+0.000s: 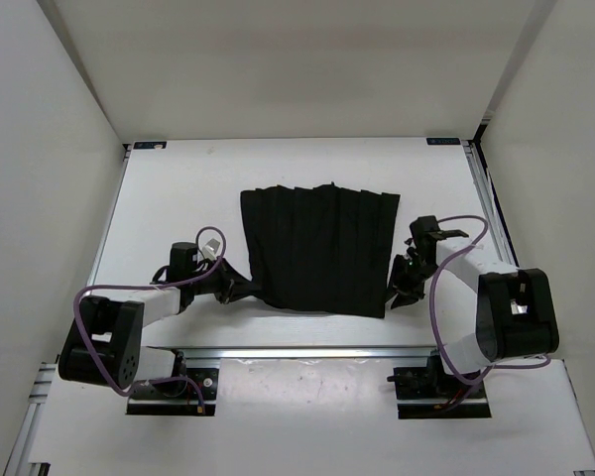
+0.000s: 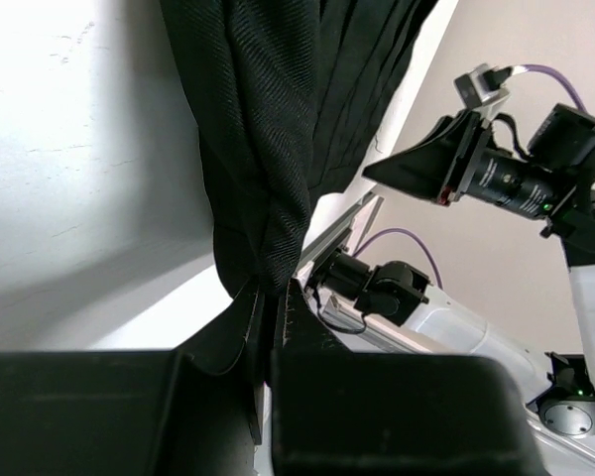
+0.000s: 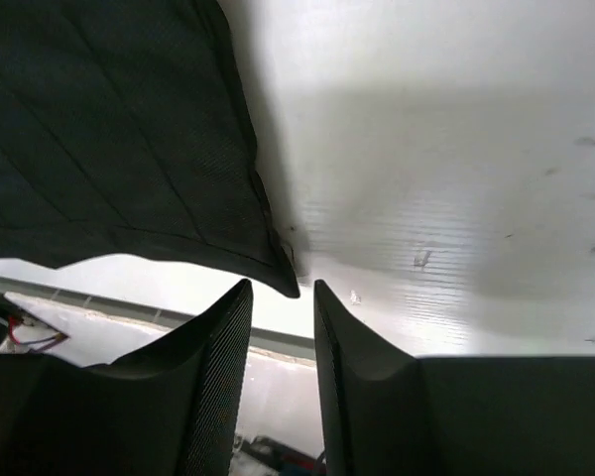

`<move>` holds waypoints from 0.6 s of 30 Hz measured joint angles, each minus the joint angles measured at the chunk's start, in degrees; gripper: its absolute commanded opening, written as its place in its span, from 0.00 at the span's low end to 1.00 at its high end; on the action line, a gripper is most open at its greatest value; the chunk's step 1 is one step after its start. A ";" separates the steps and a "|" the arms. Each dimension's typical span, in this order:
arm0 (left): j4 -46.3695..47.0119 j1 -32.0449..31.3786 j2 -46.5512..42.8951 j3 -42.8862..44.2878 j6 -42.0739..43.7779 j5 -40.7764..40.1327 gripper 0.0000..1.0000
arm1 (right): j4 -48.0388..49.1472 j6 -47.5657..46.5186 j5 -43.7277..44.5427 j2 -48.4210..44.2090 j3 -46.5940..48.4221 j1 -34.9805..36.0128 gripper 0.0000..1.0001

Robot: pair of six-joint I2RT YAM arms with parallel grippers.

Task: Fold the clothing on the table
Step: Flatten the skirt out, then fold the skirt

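The left claw (image 2: 270, 300) pinches a near corner of the clothing (image 1: 317, 248). The right claw (image 3: 282, 288) stands partly open, holding nothing, just beside the other near corner on the desk (image 1: 178, 198).

Left pincer (image 2: 274, 290) tight, right pincer (image 3: 282, 286) agape.

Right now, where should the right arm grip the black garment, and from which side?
Grip the black pleated garment at its near right corner, coming low from its right. That corner lies flat on the table, just ahead of the right gripper, whose jaws stand open; the left gripper pinches the near left corner.
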 measured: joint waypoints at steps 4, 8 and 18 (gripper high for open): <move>-0.24 -0.17 0.79 0.00 0.24 -0.11 0.02 | 2.78 1.53 -1.95 -0.17 -3.04 0.72 0.34; -0.26 -0.37 0.85 0.00 0.61 -0.13 0.02 | 5.88 3.41 -3.15 -0.24 -5.88 1.40 0.33; -0.85 0.28 0.90 0.11 1.99 -0.31 0.00 | 10.54 7.69 -3.87 -4.52 -8.98 3.21 0.00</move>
